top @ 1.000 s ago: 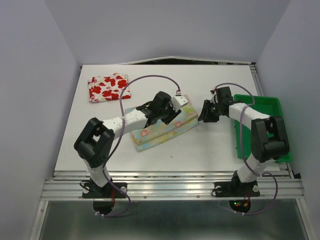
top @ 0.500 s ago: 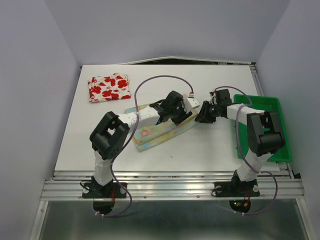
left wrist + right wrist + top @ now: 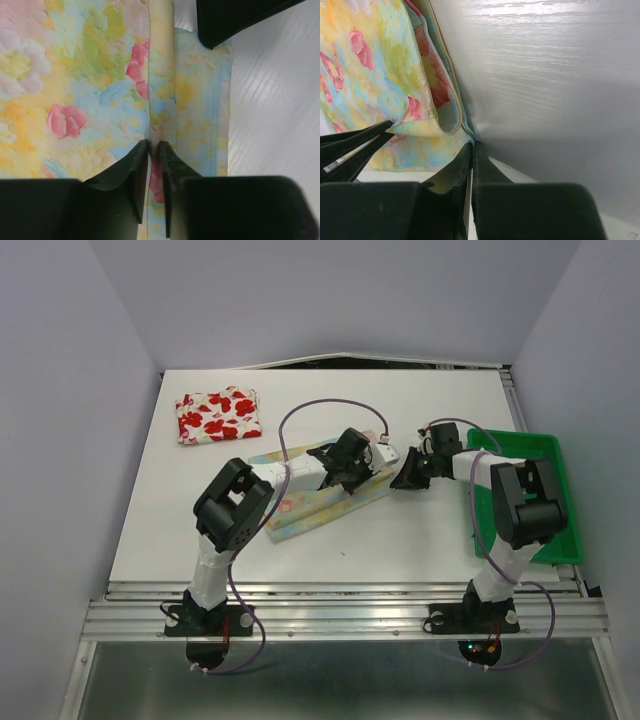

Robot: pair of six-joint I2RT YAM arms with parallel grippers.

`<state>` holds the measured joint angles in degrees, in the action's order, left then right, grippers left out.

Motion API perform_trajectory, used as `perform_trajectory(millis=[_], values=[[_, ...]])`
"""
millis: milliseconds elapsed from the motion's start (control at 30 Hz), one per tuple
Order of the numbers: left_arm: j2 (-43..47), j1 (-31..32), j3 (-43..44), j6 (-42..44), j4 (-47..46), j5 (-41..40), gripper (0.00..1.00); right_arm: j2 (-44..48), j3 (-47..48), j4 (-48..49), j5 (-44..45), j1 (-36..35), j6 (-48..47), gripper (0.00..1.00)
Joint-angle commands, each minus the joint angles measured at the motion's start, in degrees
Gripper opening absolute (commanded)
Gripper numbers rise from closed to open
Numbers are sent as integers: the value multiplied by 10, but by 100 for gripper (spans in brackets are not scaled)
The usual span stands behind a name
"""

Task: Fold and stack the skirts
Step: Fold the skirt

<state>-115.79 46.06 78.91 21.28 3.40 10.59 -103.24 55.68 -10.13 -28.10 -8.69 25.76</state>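
The pale yellow pastel floral skirt (image 3: pixel 318 495) lies folded into a long strip at the table's middle. My left gripper (image 3: pixel 368 466) is over its right part, shut on a fold of the cloth (image 3: pixel 154 145). My right gripper (image 3: pixel 402 478) is at the strip's right end, shut on the skirt's corner edge (image 3: pixel 470 136). The white skirt with red flowers (image 3: pixel 218 414) lies folded at the back left, apart from both grippers.
A green plastic tray (image 3: pixel 530 490) sits at the table's right edge, under the right arm's elbow. Purple cables loop over both arms. The table's (image 3: pixel 420 540) front rail runs along the near edge.
My left gripper has moved right along the pastel skirt toward its right end, and the arm has stretched over the cloth. My right gripper has stayed at the skirt's right end.
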Motion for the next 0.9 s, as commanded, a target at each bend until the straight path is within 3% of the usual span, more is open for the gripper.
perform_trajectory(millis=[0, 67, 600, 867], values=[[9, 3, 27, 2, -1, 7, 10, -21, 1, 8, 2, 0, 3, 1], [20, 4, 24, 0, 0, 13, 0, -27, 6, 6, 0, 0, 6, 1], [105, 7, -41, 4, 29, 22, 0, -32, 1, 0, 28, 0, 11, 1], [92, 7, -58, 16, 43, 31, 0, -30, 4, -4, 32, 0, 10, 1]])
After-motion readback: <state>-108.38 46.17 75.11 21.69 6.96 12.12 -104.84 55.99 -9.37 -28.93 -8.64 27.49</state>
